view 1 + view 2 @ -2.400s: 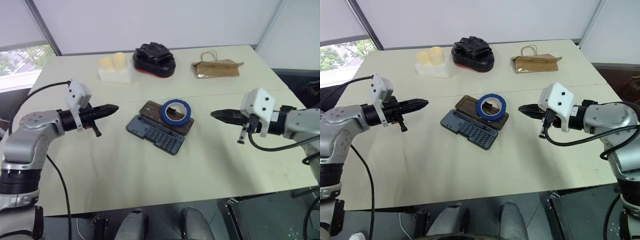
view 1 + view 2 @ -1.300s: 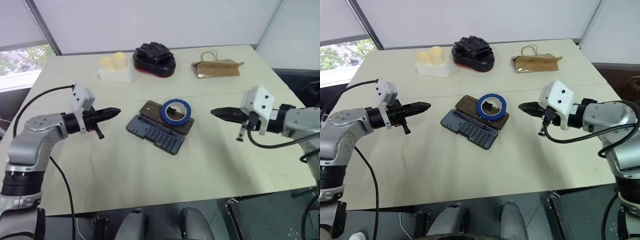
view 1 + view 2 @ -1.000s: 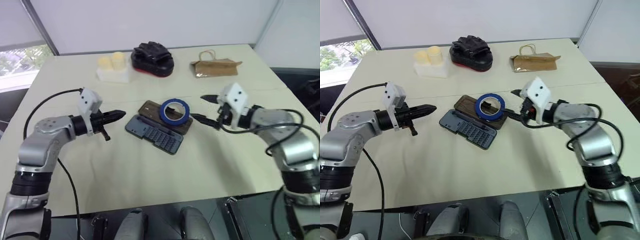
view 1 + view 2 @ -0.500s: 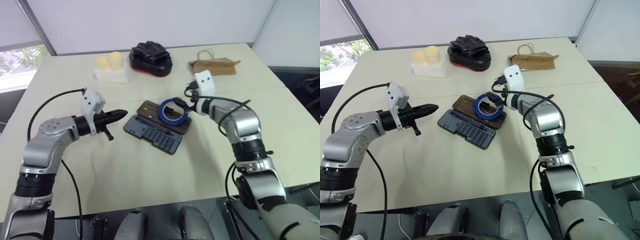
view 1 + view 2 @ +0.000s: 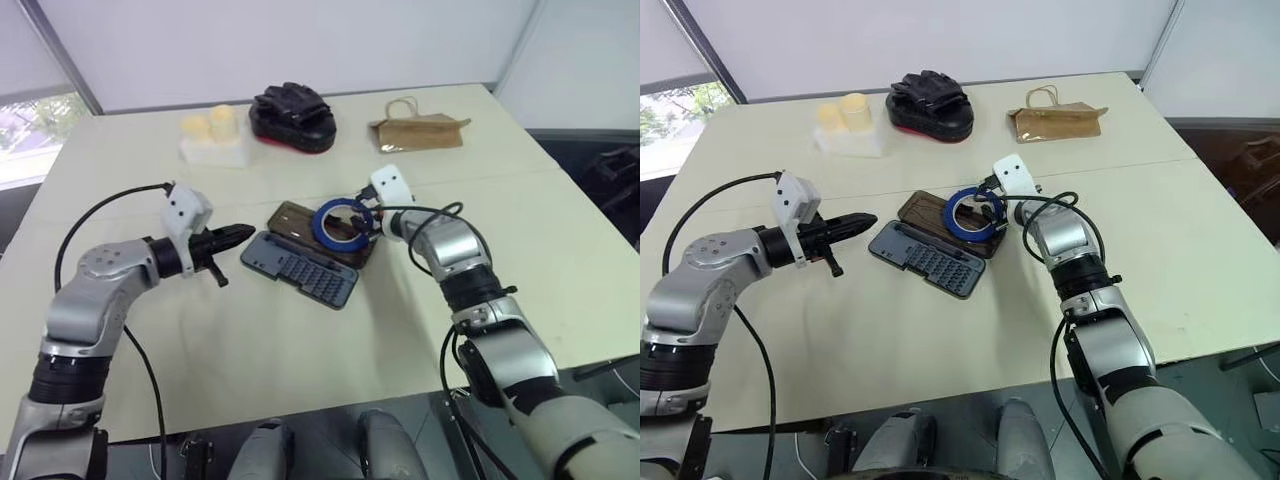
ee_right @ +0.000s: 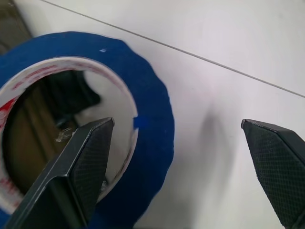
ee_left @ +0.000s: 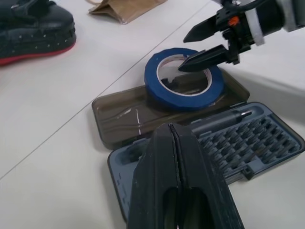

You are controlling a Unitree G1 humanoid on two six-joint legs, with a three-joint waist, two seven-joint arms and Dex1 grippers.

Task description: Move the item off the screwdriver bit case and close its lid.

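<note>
Reaching in from the side where it hung a second ago, the right claw (image 5: 362, 215) now straddles the rim of the blue tape roll (image 5: 343, 221).
Head views: the roll lies on the smoky lid (image 5: 930, 213) of the opened bit case (image 5: 925, 260) on the table (image 5: 890, 320); the left claw (image 5: 864, 220) hovers beside the case, pinched together. Left wrist view: one right finger (image 7: 202, 57) sits over the roll's hole, the other outside. Right wrist view: fingers spread wide, gripping nothing, roll wall between them.

The right gripper's (image 6: 178, 162) fingers straddle the blue tape roll's (image 6: 147, 124) wall, spread wide.
</note>
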